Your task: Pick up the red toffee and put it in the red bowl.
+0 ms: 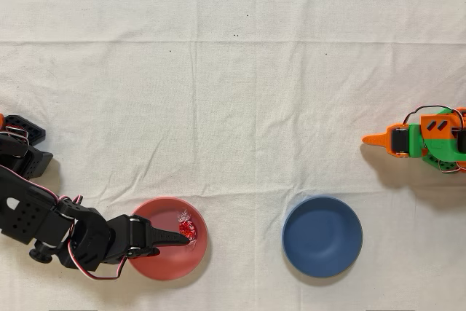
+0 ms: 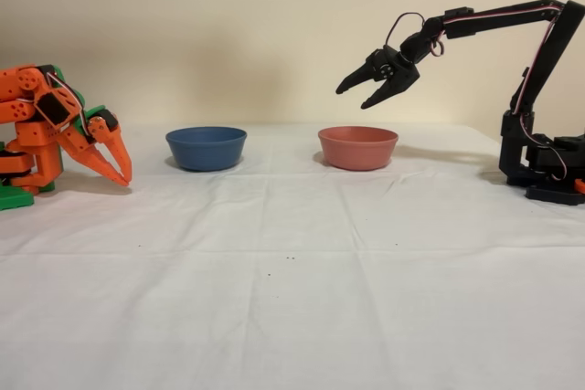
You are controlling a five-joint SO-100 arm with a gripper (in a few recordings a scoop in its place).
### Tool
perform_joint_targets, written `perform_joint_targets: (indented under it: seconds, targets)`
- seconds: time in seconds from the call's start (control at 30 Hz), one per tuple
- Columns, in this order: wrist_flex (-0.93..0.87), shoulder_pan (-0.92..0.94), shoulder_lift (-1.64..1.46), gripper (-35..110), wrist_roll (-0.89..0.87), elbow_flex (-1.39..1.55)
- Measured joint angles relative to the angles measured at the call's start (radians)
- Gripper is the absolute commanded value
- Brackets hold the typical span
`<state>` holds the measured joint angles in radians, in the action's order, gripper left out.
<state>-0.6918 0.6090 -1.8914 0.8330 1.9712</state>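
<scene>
The red toffee [image 1: 187, 229], shiny red with clear twisted ends, lies inside the red bowl [image 1: 162, 263] toward its right side in the overhead view. In the fixed view the rim of the red bowl [image 2: 357, 148] hides it. My black arm's gripper [image 2: 353, 98] hangs open a short way above the bowl, fingers pointing down and left, with nothing between them. From overhead the gripper [image 1: 188, 237] reaches in from the left, its tip just beside the toffee.
A blue bowl [image 1: 322, 236] of the same size stands to the right of the red one in the overhead view. The idle orange arm [image 1: 422, 140] rests at the right edge. White cloth [image 1: 233, 92] covers the table.
</scene>
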Motion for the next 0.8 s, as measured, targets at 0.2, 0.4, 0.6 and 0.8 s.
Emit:
perform_joint_targets:
  seconds: [0.2,0.4,0.6,0.8]
  targets:
    - [-0.071,0.0,-0.049,29,-0.003,-0.017]
    - [-0.181,-0.066,-0.164,24,-0.061,-0.061]
    - [-0.186,-0.216,-0.328,11,-0.229,-0.012]
    - [-0.14,-0.348,-0.517,1,-0.436,0.155]
